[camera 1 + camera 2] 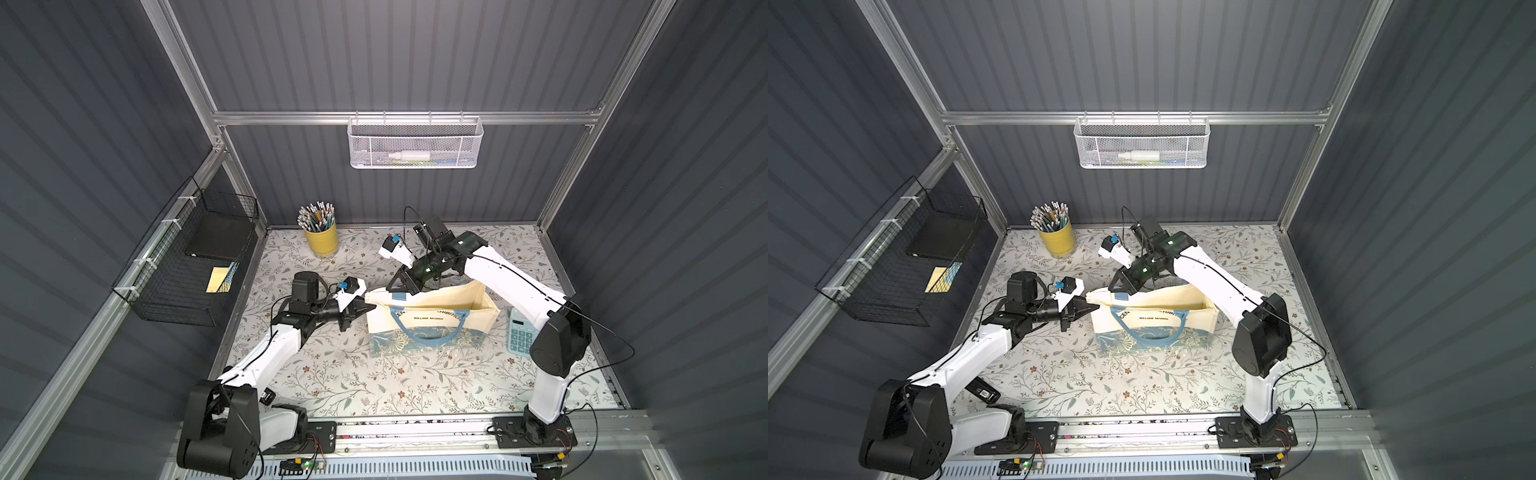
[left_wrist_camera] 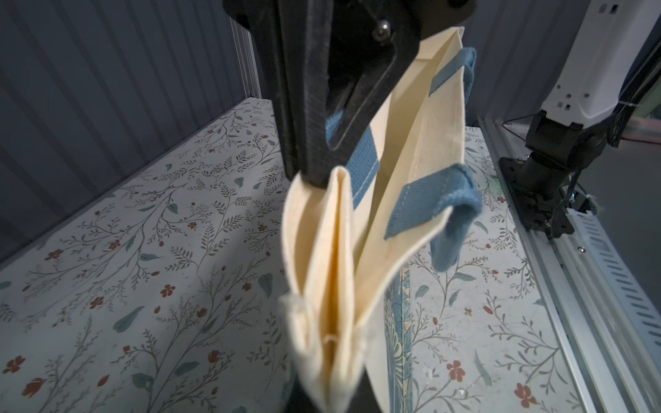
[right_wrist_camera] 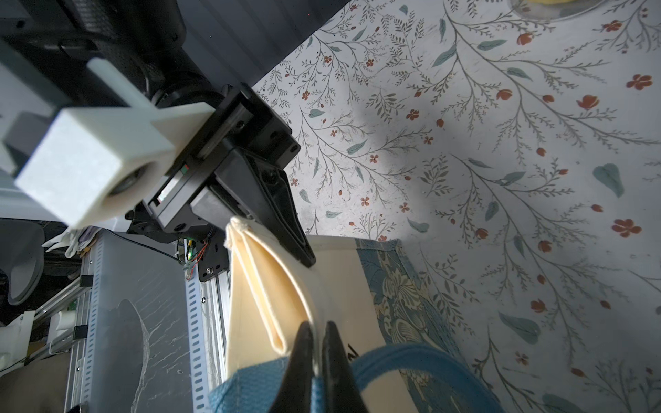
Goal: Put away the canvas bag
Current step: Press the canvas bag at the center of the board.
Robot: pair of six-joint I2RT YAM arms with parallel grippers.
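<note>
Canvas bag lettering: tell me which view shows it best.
Both top views: the canvas bag faces them, so its 'WILLIAM MORRIS' line reads clearly. The right wrist view catches only one letter's edge; the left wrist view shows none.

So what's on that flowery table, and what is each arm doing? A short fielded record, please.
Bag: cream canvas bag with light-blue handles, standing upright on the floral table, mouth open
Left tool: shut on the bag's folded side edge
Right tool: shut on the bag's rear rim, by a handle
Beside bag: teal calculator
Back corner: yellow metal cup of pencils
Walls: white mesh basket; black wire basket
</note>
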